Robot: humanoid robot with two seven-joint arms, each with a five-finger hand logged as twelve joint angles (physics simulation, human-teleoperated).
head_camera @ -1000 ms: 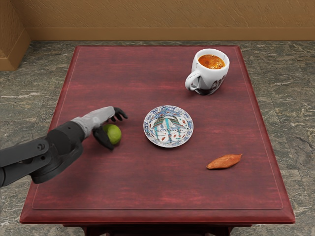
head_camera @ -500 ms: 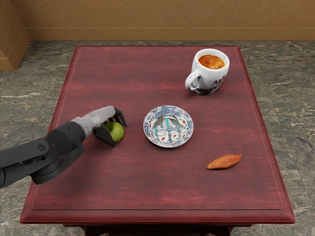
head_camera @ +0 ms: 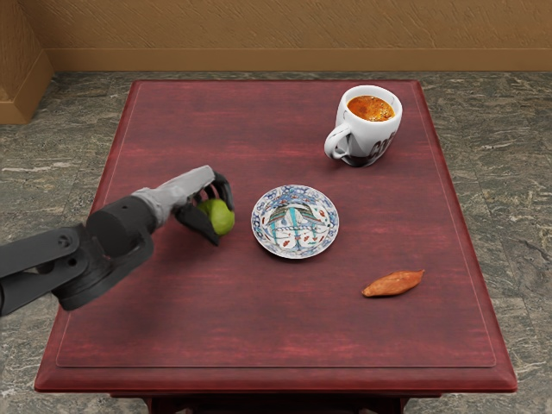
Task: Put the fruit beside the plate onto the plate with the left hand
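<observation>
Green round fruit (head_camera: pixel 222 219) was in the grip of the left robot hand (head_camera: pixel 202 209), dark fingers curled over its top and near side, thumb underneath. A second before, the same fingers were spread loosely about the fruit lower and further left in the frame. Half a second before, they had closed on it. Now hand and fruit together had shifted up and to the right, towards the patterned ceramic plate (head_camera: pixel 295 221).

- Fruit position: just left of the plate's rim, not yet over it. Whether it had cleared the dark red wooden table (head_camera: pixel 259 328) I could not tell for certain.
- Reading: grasp done, carry begun. The remaining work looked like a short rightward move over the rim, then a release.
- The plate itself was bare, so nothing occupied the landing spot.

Surroundings:
- White mug (head_camera: pixel 358 138) holding orange-red liquid, upper right of the frame, well apart from the plate and off the hand's path.
- Orange tapered vegetable (head_camera: pixel 393 283), lower right of the frame, on the far side of the plate, also clear of the route.
- Nothing lay between fruit and plate.

The right arm did not show. Main risk, as I judged it: the round fruit rolling off the shallow plate if let go near the rim.
</observation>
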